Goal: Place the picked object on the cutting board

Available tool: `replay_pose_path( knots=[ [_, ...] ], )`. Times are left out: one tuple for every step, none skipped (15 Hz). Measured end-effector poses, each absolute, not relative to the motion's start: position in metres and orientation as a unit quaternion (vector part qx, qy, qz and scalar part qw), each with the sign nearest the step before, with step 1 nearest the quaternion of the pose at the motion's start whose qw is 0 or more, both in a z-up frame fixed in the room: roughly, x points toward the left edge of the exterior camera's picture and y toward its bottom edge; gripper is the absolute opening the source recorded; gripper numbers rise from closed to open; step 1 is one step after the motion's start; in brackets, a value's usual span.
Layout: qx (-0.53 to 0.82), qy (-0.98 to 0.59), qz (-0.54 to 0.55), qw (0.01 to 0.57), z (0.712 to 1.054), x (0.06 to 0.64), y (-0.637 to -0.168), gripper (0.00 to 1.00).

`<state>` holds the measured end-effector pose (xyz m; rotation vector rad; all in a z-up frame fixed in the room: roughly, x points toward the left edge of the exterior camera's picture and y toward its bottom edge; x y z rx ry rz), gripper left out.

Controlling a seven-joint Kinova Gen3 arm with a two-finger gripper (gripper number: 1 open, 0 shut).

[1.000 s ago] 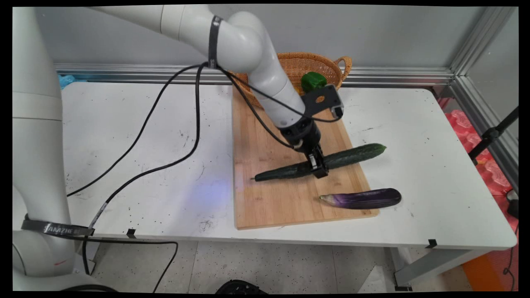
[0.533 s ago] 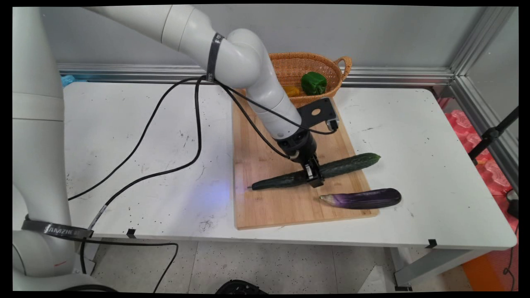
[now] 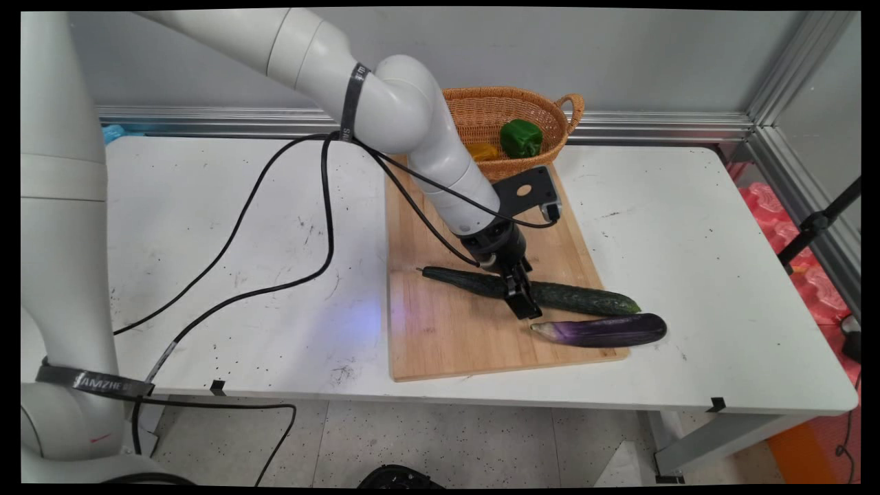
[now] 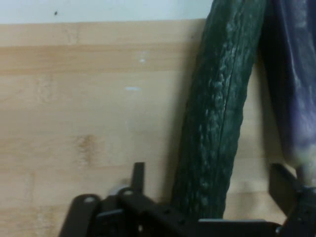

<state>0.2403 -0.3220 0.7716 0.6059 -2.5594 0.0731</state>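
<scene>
Black claw (image 3: 520,297) low — tilted, straddling cucumber (image 3: 577,298)

Long dark-green cucumber (image 3: 550,293) (image 4: 219,123) flat across the wooden cutting board (image 3: 454,330) (image 4: 84,108), just beside the purple eggplant (image 3: 605,330) (image 4: 296,74).

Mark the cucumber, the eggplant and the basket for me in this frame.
cucumber (image 3: 584,298): main view, right half of its body, on the cutting board.
eggplant (image 3: 605,329): main view, middle of its purple body.
basket (image 3: 481,113): main view, woven inner wall, left of the green pepper.
</scene>
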Motion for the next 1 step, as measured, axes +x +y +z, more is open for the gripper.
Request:
replay_pose_path(
  knots=[
    [0.220, -0.941, 0.029, 0.254, 0.7740, 0.2408, -0.3229, 1.00]
  ],
)
